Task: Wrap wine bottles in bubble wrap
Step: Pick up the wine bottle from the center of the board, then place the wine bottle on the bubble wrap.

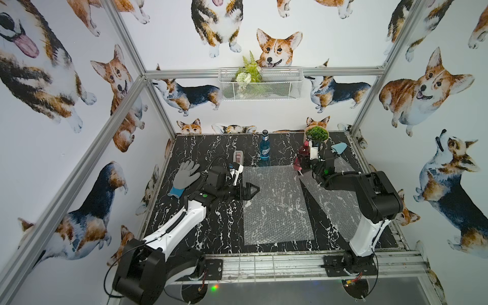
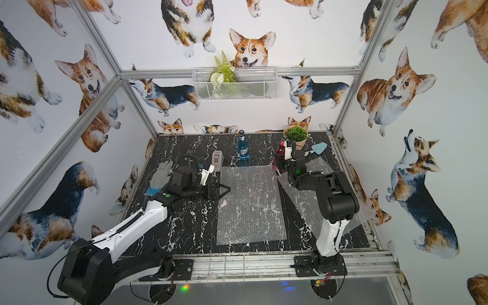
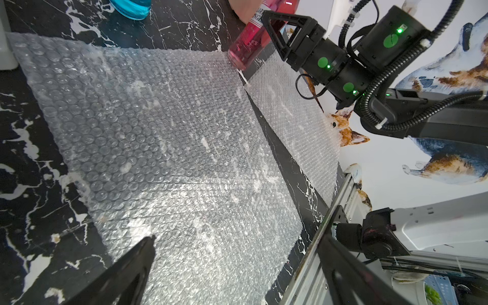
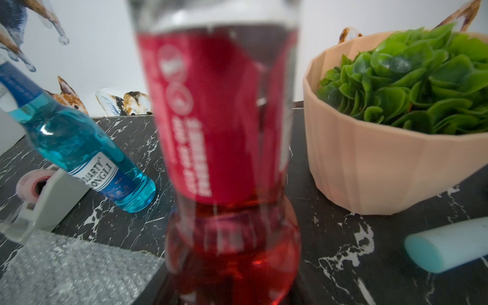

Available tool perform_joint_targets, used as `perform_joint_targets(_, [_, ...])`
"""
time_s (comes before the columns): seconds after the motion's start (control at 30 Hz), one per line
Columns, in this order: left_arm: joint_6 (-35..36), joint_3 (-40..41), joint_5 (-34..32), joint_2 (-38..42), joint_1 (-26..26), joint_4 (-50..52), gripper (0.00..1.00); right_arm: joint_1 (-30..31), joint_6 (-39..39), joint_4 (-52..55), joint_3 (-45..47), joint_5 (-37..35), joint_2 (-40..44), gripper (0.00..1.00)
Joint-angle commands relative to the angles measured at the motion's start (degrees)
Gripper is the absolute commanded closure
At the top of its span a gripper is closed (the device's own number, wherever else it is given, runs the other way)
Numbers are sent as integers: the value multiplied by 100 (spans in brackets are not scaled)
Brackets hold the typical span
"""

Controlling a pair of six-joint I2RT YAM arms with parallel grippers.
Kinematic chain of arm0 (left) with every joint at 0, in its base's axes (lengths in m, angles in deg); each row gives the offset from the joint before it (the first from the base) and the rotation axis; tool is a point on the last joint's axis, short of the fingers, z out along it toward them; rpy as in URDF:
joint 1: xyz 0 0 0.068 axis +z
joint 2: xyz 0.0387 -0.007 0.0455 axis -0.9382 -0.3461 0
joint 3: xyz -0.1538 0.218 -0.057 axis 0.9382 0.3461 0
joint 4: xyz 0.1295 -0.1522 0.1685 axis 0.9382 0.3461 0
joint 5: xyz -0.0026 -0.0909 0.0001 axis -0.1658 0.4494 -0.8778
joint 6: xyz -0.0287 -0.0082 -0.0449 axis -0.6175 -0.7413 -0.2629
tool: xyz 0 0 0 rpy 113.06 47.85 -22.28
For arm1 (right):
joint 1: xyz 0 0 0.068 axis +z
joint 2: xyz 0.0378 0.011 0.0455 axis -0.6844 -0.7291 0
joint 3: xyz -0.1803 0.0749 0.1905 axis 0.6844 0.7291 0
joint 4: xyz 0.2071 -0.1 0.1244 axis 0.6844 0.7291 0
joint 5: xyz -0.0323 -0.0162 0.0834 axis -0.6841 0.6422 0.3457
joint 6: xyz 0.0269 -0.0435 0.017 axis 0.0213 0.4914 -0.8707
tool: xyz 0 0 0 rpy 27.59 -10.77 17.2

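The red-pink wine bottle leans tilted at the back right, its base by the far corner of the middle bubble wrap sheet. My right gripper is shut on the red bottle, which fills the right wrist view. The blue wine bottle stands upright behind the middle sheet. A second bubble wrap sheet lies under the right arm. My left gripper hangs open over the middle sheet's left edge, holding nothing.
A grey tape dispenser stands at the middle sheet's far left corner. A grey glove lies at the left. A potted plant and a light blue tool sit at the back right. A wire basket hangs on the back wall.
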Motion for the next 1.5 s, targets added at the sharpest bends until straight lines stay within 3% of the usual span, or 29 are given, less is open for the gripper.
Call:
perform_joint_targets(0.0, [73,-13,110,-38,-8,-44,0,86,516,-693,90,481,487,63])
perform_joint_targets(0.17, [143,-125,111,-109,7,48,0,375,1218,404,314,802,1457,63])
perform_joint_targets(0.4, [222,-159,130,-191,58,126,0,874,2199,2723,537,1339,3117,63])
perform_joint_targets(0.67, [193,-154,206,-495,60,-139,0,1706,2827,5081,578,1054,4363,61])
perform_joint_targets(0.9, [196,-23,112,-38,359,360,0,2369,3434,6055,397,460,3948,61])
perform_joint_targets(1.27, [158,498,144,562,691,479,0,3252,4222,6838,-342,-117,2043,60])
perform_joint_targets(1.47, [169,687,194,831,1070,678,0,3520,4360,7014,-648,-146,1471,60])
